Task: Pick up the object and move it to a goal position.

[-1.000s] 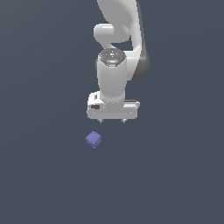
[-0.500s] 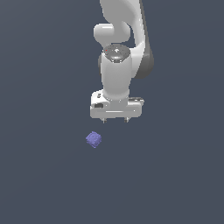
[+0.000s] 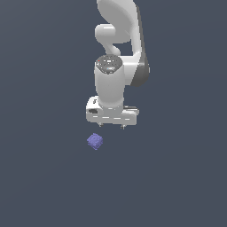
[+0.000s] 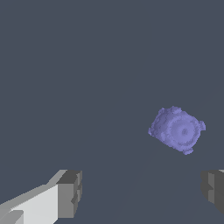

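The object is a small blue-purple bumpy block [image 3: 95, 141] lying on the dark grey floor, a little below and toward the exterior view's left of my gripper. My white gripper [image 3: 111, 125] points down, open and empty, with only short fingertips showing under its body. In the wrist view the block [image 4: 177, 129] lies ahead of the fingers, nearer one dark fingertip [image 4: 213, 188] than the other fingertip [image 4: 70, 194]. It is outside the gap between them and nothing touches it.
The white arm [image 3: 119, 40] rises behind the gripper toward the top of the exterior view. A plain dark grey floor [image 3: 177, 177] surrounds the block and the gripper.
The gripper has moved down and slightly toward the exterior view's left, closer to the block. The block has not moved. The fingers have stayed open.
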`<state>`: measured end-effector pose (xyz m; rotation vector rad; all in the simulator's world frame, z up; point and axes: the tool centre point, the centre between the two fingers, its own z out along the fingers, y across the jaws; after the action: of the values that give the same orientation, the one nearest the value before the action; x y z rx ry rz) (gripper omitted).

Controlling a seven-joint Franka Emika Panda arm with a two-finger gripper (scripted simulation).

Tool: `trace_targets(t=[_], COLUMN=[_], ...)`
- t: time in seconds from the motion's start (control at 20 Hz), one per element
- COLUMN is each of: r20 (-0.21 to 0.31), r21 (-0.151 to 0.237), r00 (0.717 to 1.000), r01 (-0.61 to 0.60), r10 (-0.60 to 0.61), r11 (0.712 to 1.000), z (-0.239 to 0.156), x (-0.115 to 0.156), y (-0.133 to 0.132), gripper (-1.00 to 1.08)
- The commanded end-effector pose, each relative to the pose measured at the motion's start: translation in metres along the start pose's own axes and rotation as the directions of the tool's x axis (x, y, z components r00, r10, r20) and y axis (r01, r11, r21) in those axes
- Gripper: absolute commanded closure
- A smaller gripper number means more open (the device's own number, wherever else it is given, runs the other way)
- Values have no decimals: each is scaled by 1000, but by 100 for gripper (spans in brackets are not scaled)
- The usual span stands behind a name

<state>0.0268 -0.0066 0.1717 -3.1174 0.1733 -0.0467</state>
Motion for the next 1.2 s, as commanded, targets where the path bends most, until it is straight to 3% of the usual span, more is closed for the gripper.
trace_targets(t=[0.0, 0.2, 0.6, 0.9, 1.15], r20=[4, 11, 16, 15, 15], r21=[-1, -6, -22, -31, -32], r00=[998, 981, 911, 873, 868], r01=[-64, -193, -412, -487, -497], r10=[64, 193, 412, 488, 497], r11=[998, 981, 911, 873, 867], z=[10, 30, 65, 78, 80], x=[3, 9, 16, 17, 17], y=[11, 32, 72, 88, 90], gripper=[-92, -92, -92, -92, -92])
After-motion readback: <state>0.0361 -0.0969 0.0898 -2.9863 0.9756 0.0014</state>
